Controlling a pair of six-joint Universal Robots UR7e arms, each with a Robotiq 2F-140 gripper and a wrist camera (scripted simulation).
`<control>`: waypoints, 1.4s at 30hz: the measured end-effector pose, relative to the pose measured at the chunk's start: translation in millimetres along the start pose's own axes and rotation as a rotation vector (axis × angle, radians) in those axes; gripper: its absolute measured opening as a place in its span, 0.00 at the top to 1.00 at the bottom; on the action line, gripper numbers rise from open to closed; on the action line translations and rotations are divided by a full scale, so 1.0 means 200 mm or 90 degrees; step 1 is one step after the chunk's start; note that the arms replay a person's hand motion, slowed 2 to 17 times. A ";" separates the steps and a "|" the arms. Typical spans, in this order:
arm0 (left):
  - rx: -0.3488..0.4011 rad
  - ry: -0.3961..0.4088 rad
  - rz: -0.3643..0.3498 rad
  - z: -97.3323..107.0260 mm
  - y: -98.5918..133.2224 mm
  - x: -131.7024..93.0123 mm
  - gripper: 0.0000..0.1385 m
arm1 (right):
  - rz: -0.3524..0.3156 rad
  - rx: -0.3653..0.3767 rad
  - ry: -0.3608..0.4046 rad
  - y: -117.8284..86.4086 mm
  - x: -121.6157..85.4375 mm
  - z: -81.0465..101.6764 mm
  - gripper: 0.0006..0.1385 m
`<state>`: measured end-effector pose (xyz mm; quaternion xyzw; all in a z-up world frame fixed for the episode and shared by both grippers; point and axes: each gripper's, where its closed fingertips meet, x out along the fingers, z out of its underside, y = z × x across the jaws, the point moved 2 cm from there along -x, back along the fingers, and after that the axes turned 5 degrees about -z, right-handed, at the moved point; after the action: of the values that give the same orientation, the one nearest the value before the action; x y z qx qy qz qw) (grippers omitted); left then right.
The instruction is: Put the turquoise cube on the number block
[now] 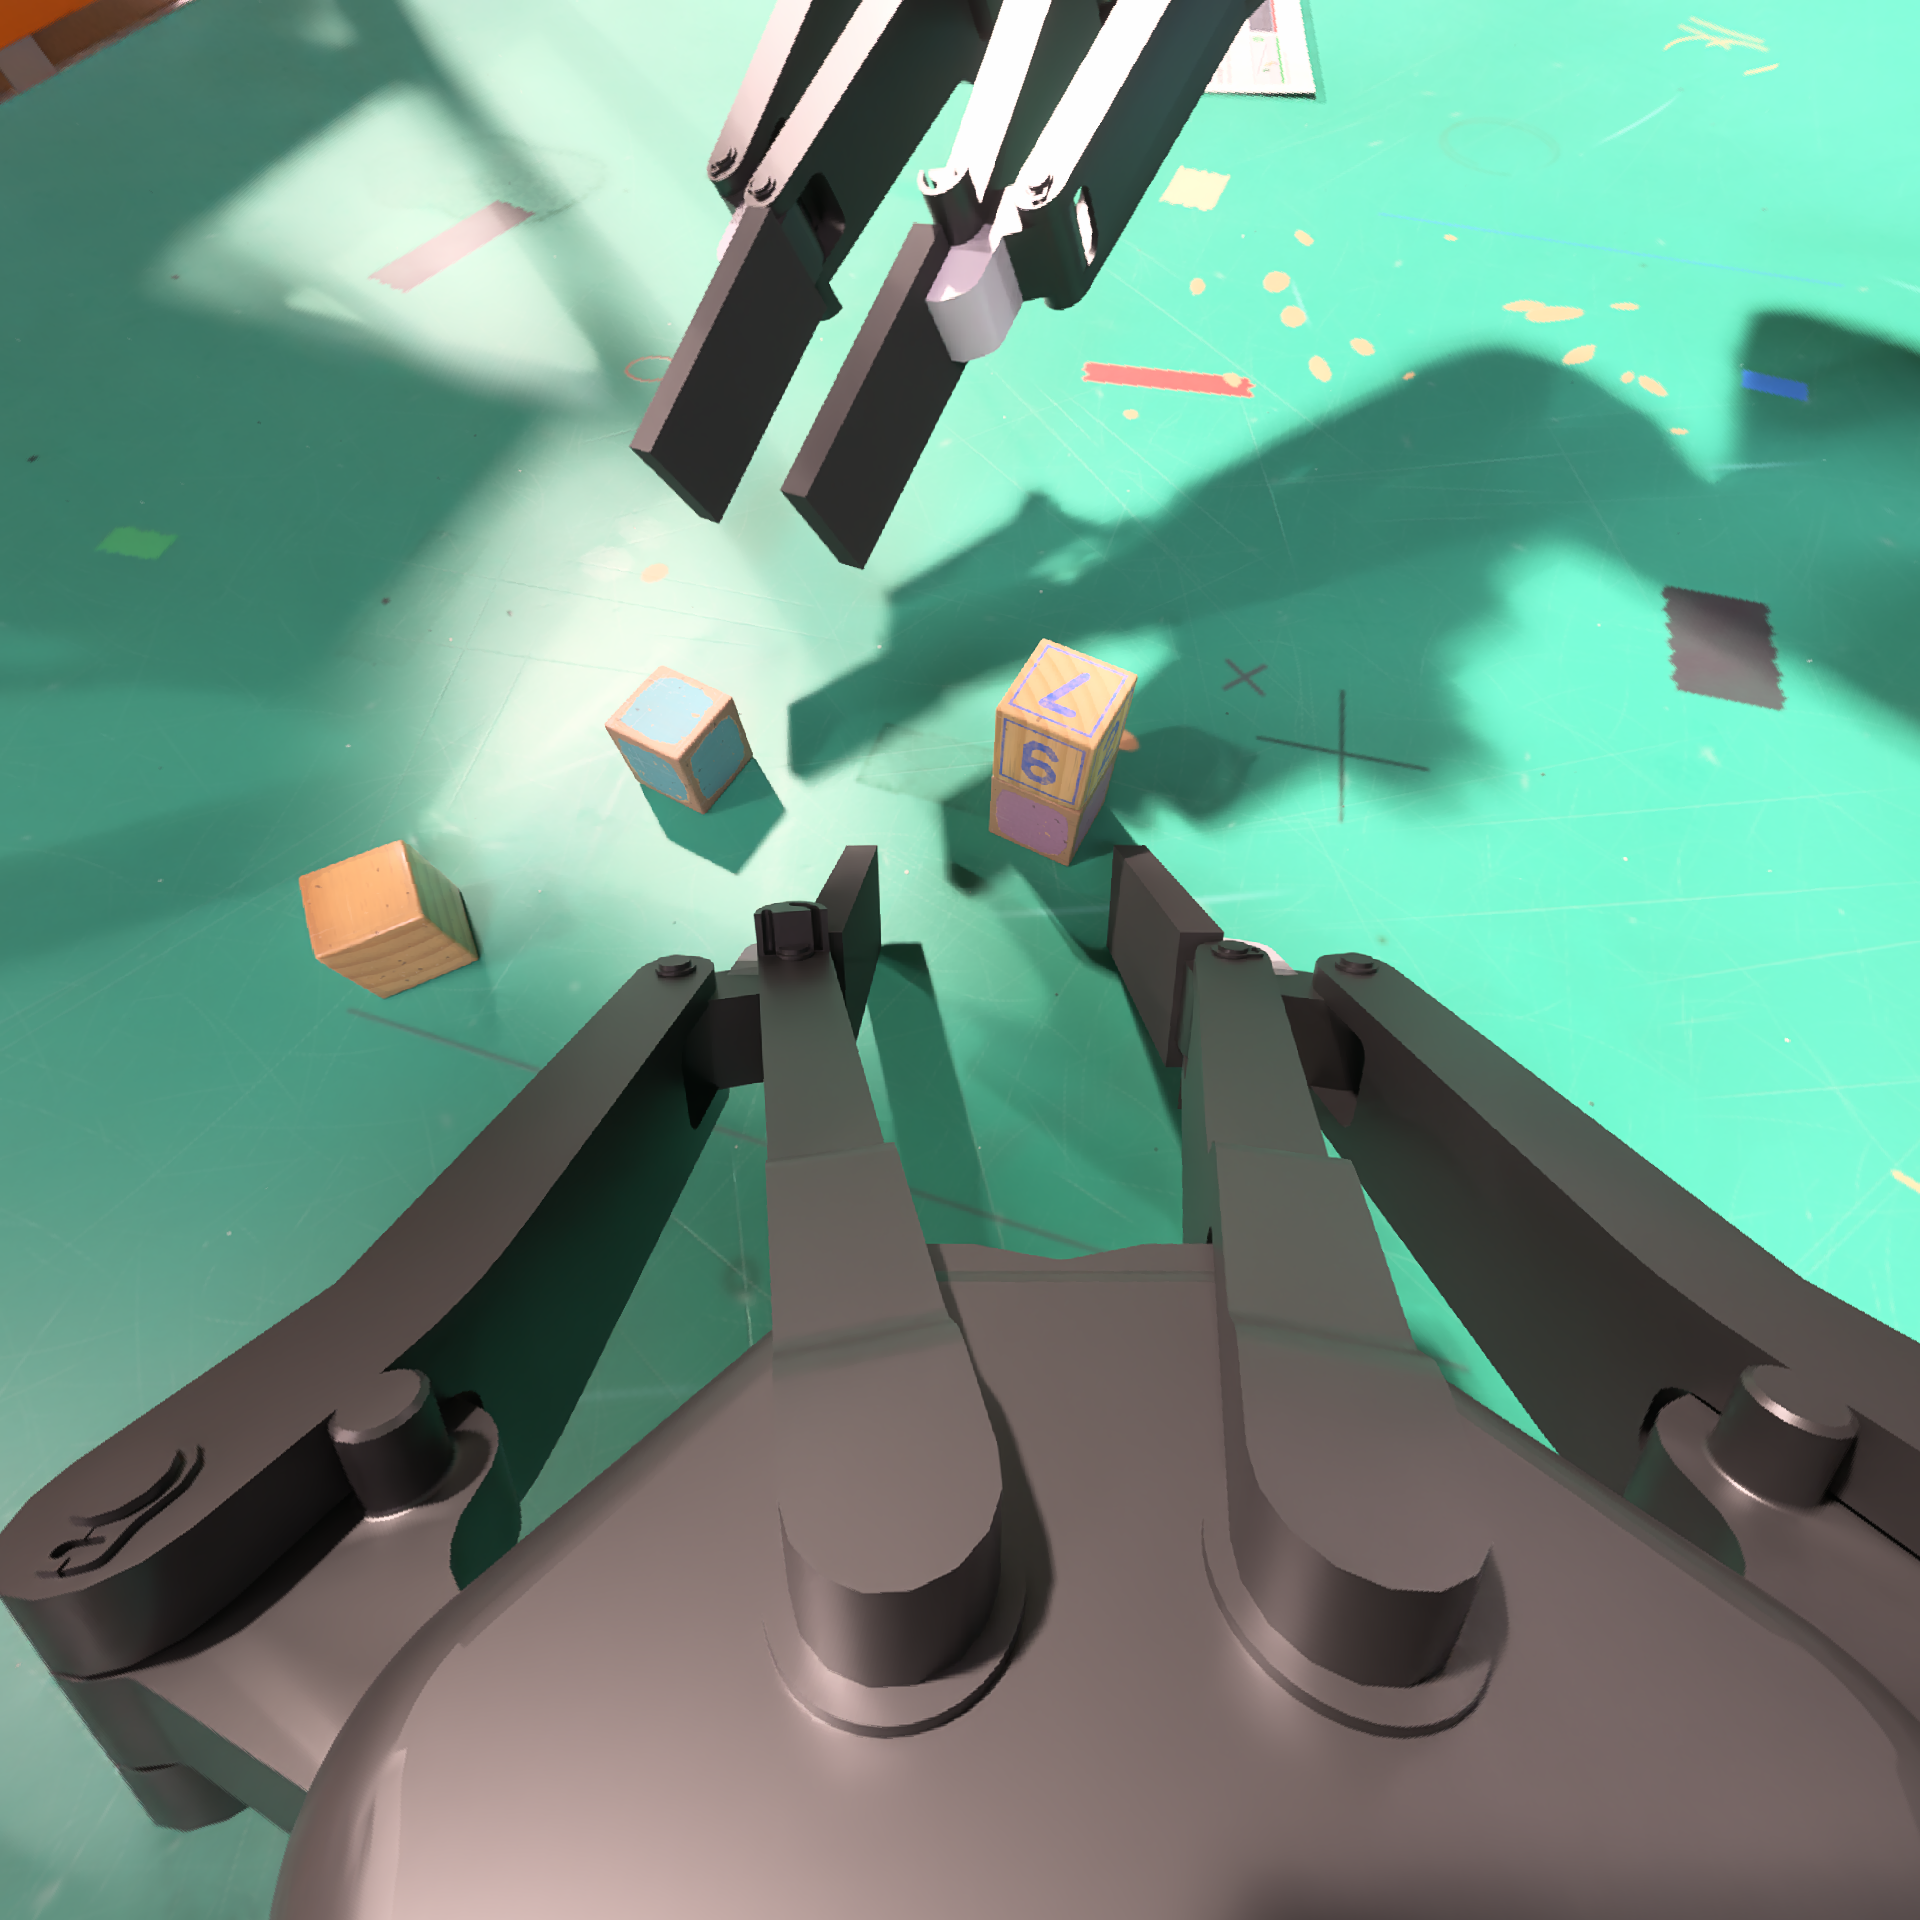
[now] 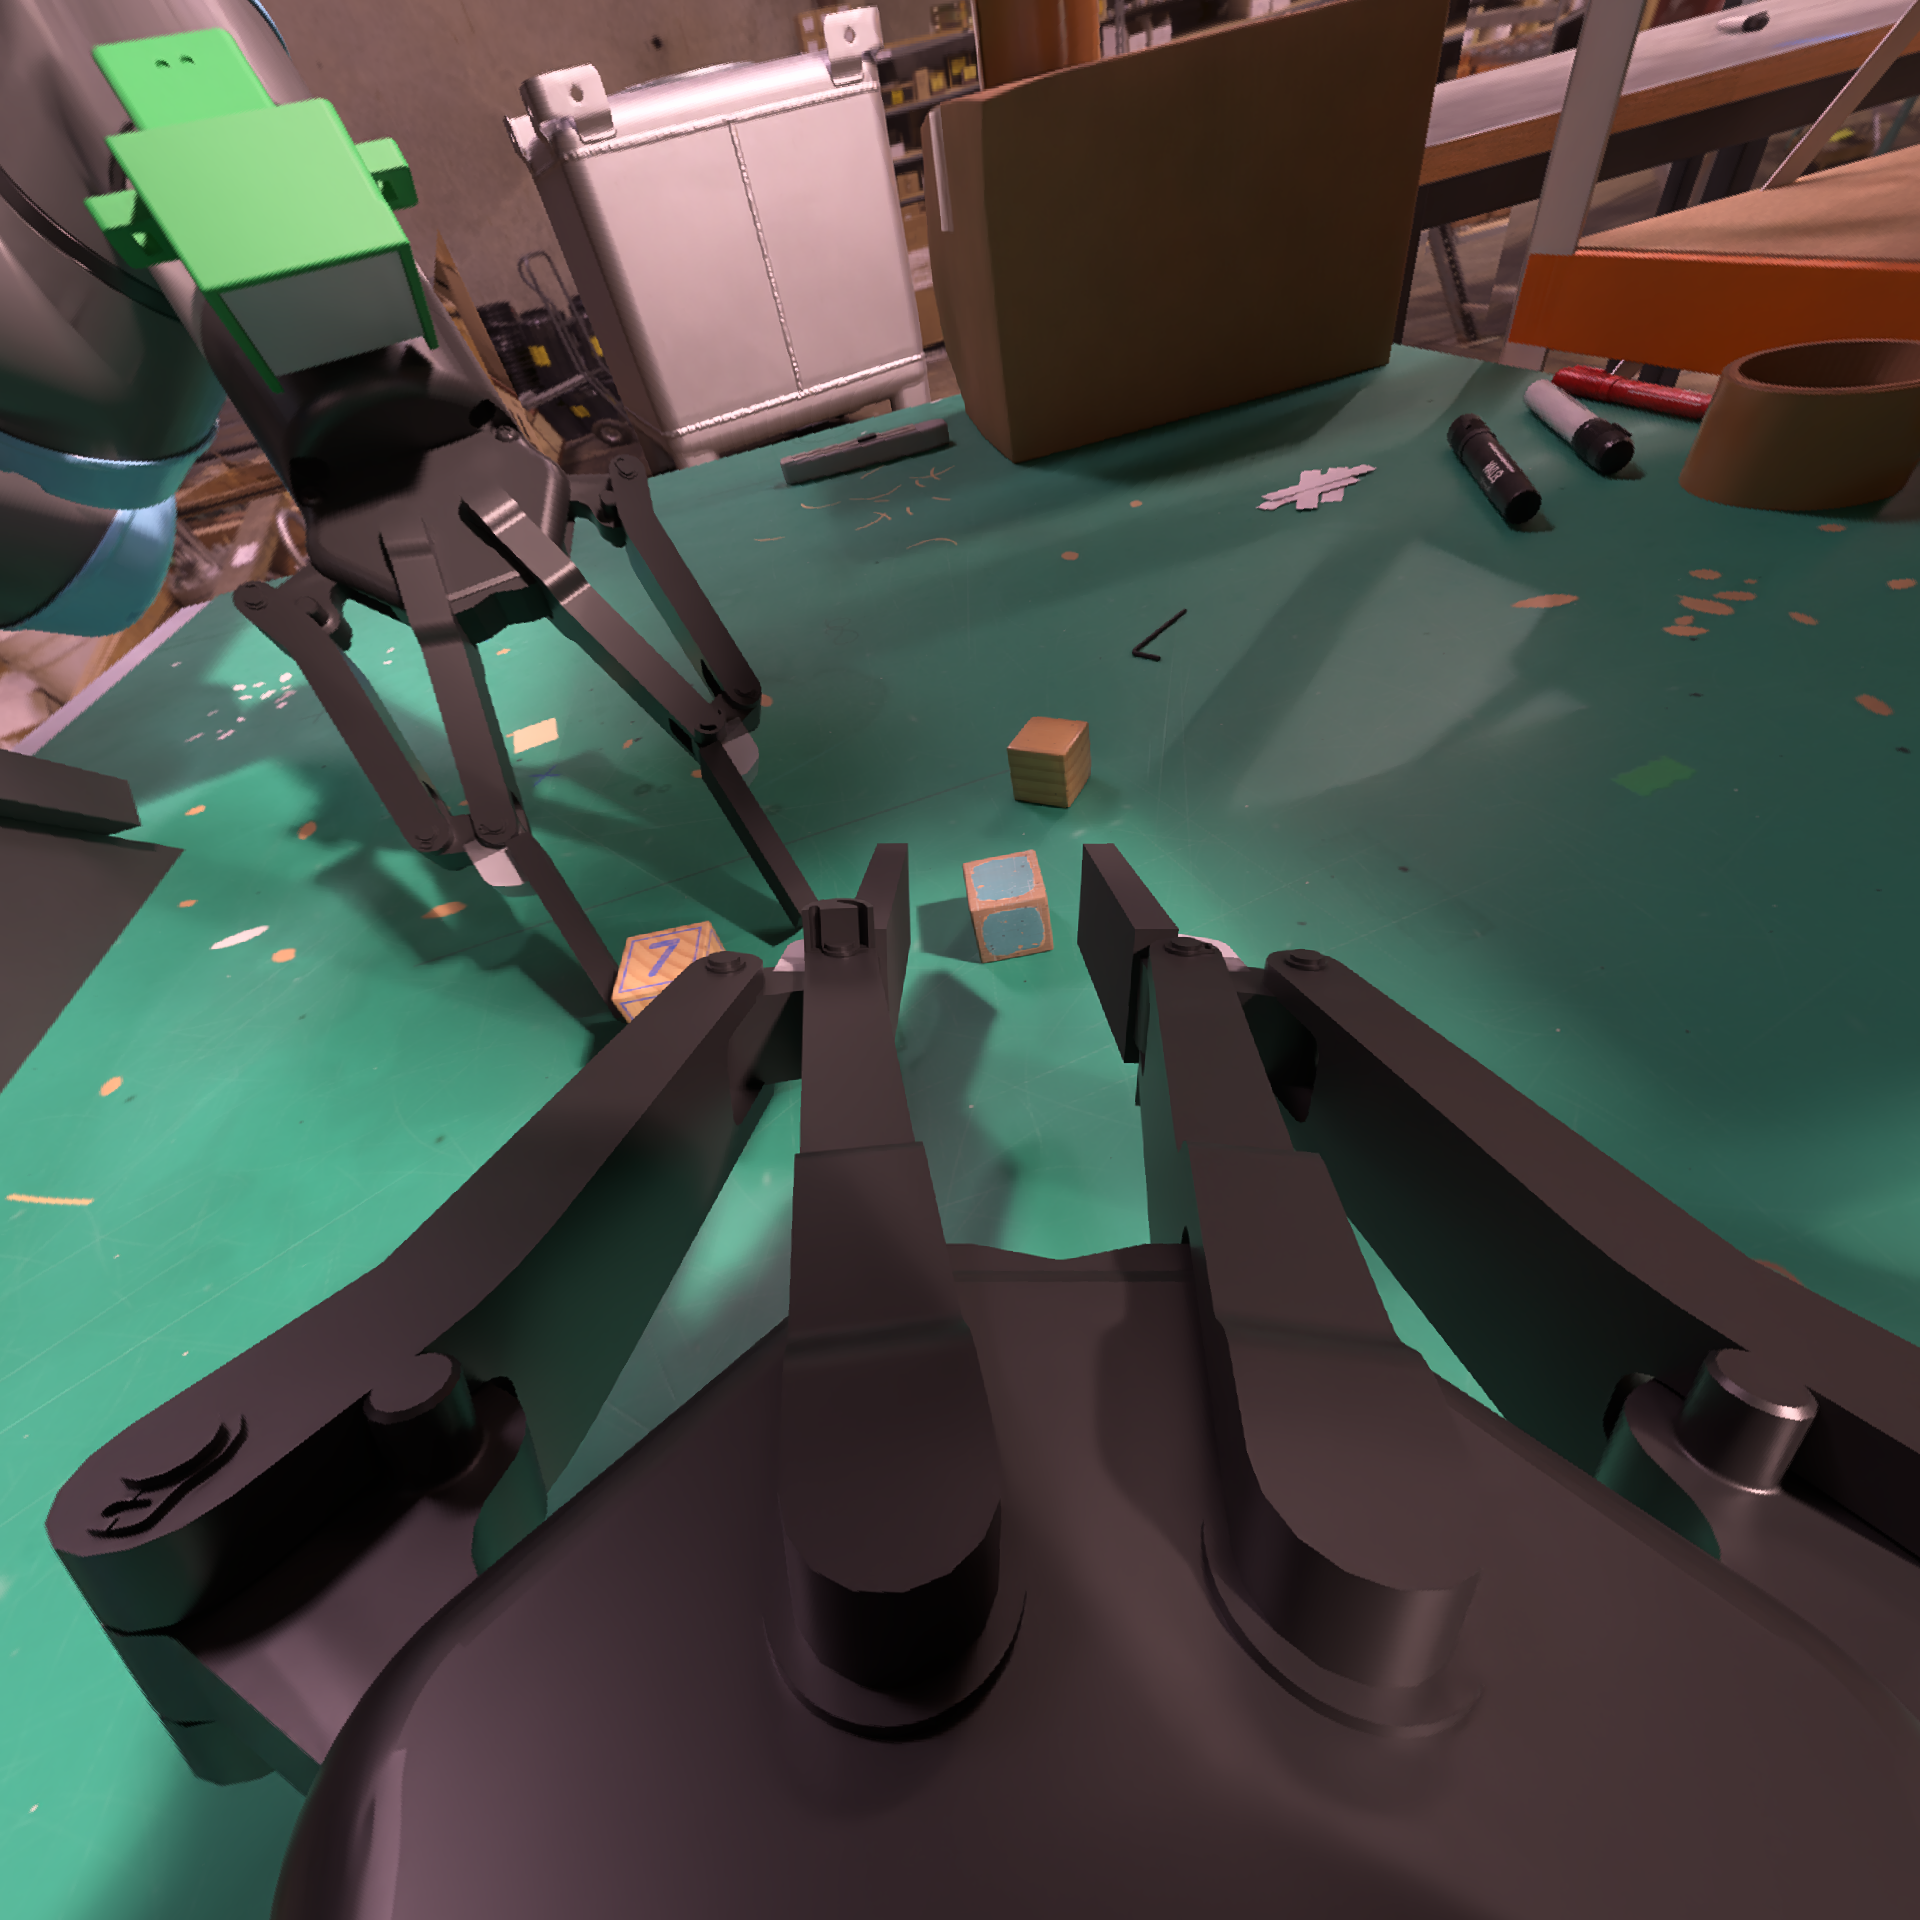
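The left gripper (image 1: pixel 987 894) is showing dark grey metal linkages and flat rectangular pads, smooth and matt; its fingers are standing apart with nothing between them and touching nothing. Just beyond its fingertips, at 12 o'clock in the left wrist view, the number block (image 1: pixel 1060 717) is sitting on top of a lilac-faced block (image 1: pixel 1034 826), the two forming a short upright stack whose long axis is running vertically. The number block is pale wood with blue printed frames and rounded edges.

At 10 o'clock from those fingertips, the turquoise cube (image 1: pixel 681 736) is resting on the green table (image 1: pixel 1558 987), well apart from the stack. It is wooden, with turquoise panels and bare wood borders; one corner is pointing towards the camera. As a cube it has no long axis.

The right gripper (image 2: pixel 992 883) is also standing open and empty. In the right wrist view the turquoise cube (image 2: pixel 1006 906) is lying just ahead between the line of its fingertips, untouched. From the left wrist view, this gripper is hanging above the table at 12 o'clock.

A plain wooden cube (image 1: pixel 387 920), with visible grain, is lying at 9 o'clock. The table surface is scuffed, scratched and flecked with paint and tape scraps.
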<state>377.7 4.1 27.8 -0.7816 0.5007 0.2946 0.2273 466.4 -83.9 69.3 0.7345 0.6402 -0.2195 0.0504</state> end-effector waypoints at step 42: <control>0.000 0.001 -0.002 -0.01 0.01 0.01 0.57 | 0.008 -0.102 -0.145 0.06 0.22 0.04 0.66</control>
<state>377.6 0.1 27.7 -0.7823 0.4999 0.2937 0.2277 480.0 -48.8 42.7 0.7023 0.6412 -0.2496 0.1827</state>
